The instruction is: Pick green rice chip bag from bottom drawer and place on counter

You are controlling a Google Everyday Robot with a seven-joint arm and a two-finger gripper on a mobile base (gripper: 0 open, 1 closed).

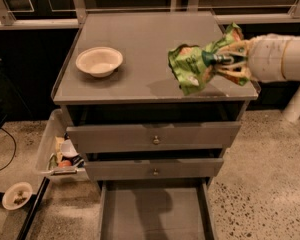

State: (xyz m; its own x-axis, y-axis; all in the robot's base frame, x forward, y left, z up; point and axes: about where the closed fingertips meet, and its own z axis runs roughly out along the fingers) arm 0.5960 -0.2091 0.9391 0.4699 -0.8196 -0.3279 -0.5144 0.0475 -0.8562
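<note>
Camera view: the gripper is clamping the bag over the counter, near its front right corner.
The bottom drawer is standing open, a shadow lying across it. A bowl is sitting on the counter's left, and a bin low on the left is holding small items. The arm is reaching in level from the right, jaws pinching the bag's end.

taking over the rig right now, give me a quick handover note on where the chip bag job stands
The hand is shut on the green rice chip bag, coming in from the right over the front right corner of the counter.
The bag hangs in the air, casts a shadow on the counter and is not set down.
The bottom drawer is pulled out, with the bag out of it.
Done: pick and lift.
Left: lower the bag onto the counter, away from the white bowl at the left, then open the hand and withdraw.
</note>
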